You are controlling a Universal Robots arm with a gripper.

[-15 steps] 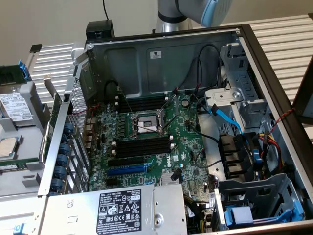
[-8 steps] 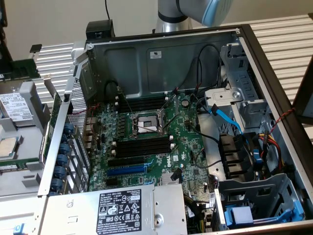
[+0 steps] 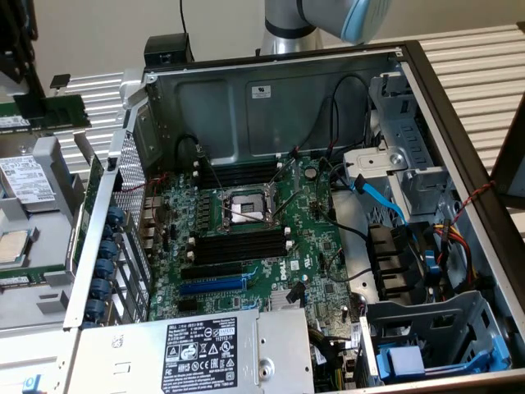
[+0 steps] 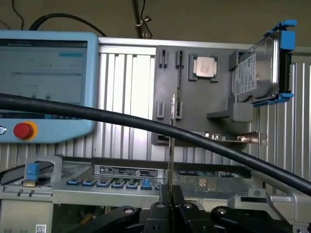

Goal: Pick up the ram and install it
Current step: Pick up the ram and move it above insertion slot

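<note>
Here, in the wrist view, the matte black jaws of the gripper (image 4: pixel 170 193) are pressing together on the ram (image 4: pixel 170 165). They are pinching it flat between them, and the stick is showing edge-on as a thin, pale sliver running straight out past the fingertips, centred in the grip. A glossy round black cable (image 4: pixel 97 113) is sweeping across in front of the stick. Beyond it, small blue plastic clips (image 4: pixel 104 183) are lining a grey sheet-metal rim. Farther on, a ribbed aluminium table (image 4: pixel 126 87) is carrying a grey moulded tray (image 4: pixel 194 111) — a square metal-lidded processor (image 4: pixel 204 66) is lying in one recess, and a hard drive (image 4: pixel 257 70) in a blue bracket is sitting beside it. A pale blue pendant (image 4: pixel 43 82) with a red button is lying near the tray.

In the exterior view the case (image 3: pixel 271 98) is lying open, showing a green motherboard (image 3: pixel 312 238), bare black slots (image 3: pixel 238 246) with white end clips and a blue slot (image 3: pixel 212 286) — the grey arm (image 3: pixel 328 16) is showing past the far wall.
</note>
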